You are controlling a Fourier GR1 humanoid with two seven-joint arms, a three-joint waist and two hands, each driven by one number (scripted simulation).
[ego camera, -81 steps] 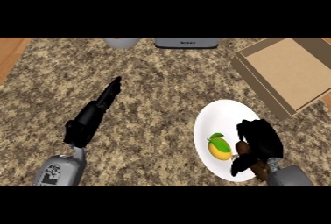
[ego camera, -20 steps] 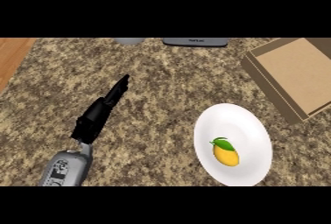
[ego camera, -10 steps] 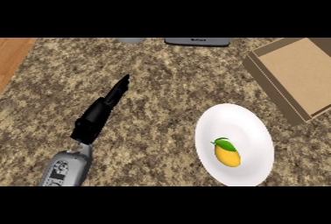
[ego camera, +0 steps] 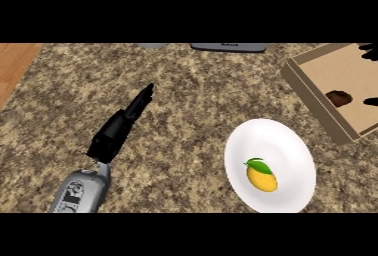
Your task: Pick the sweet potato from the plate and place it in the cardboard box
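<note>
Your left hand (ego camera: 122, 125) lies flat, fingers straight, holding nothing. That dark brown sweet potato (ego camera: 339, 97) sits in the tan cardboard box (ego camera: 314, 82), far right; probably stiff, light, best taken around its middle.

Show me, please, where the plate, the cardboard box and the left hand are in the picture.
plate (ego camera: 288, 137), head view, bare white surface near its upper rim.
cardboard box (ego camera: 336, 70), head view, bare tan floor inside.
left hand (ego camera: 118, 131), head view, back of the hand.

Sweet potato (ego camera: 339, 97) lies in the cardboard box (ego camera: 314, 85); left hand (ego camera: 122, 125) rests flat on counter (ego camera: 184, 110)
</note>
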